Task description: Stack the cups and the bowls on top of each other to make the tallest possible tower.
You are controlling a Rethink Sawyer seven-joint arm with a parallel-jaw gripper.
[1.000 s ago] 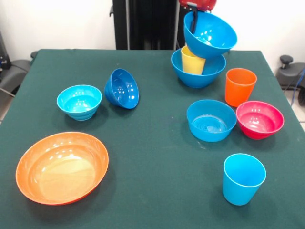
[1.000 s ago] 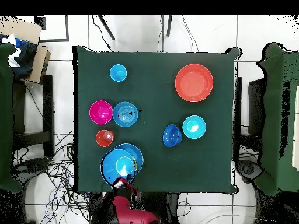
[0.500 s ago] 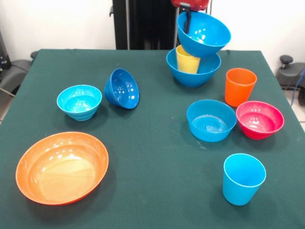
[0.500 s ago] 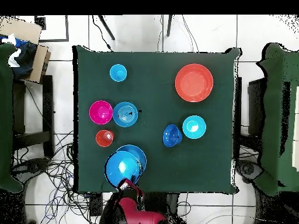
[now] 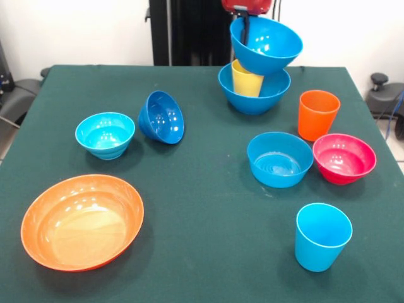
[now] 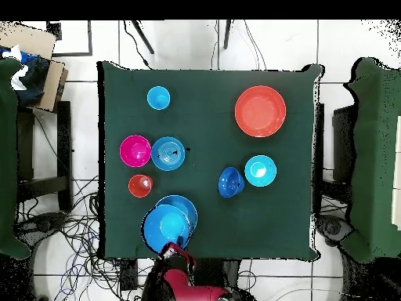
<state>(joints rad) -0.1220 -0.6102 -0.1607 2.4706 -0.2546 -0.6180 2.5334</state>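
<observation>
Since a second ago the held blue bowl [image 5: 266, 43] has shifted a little left and up in the front view, and the blue bowl on the table [image 5: 254, 89] beneath it has slid left with it. The gripper [image 5: 242, 14] pinches the raised bowl's rim, one dark finger showing inside the wall; the rest of the arm is cut off at the top edge. That bowl hangs tilted over the yellow cup [image 5: 247, 79], which stands inside the lower bowl with only its upper part visible.

All the pieces are glossy, smooth plastic. An orange cup [image 5: 318, 114] stands upright just right of the stack. Nearer, a medium light blue bowl [image 5: 279, 159] and a magenta-red bowl [image 5: 344, 158] sit side by side, close or touching. A light blue cup [image 5: 322, 236] stands alone in front. On the left, a dark blue bowl [image 5: 162, 117] lies tipped on its side beside a cyan bowl [image 5: 105, 134], and a wide shallow orange bowl [image 5: 82, 221] rests on the green tablecloth [image 5: 202, 208]
</observation>
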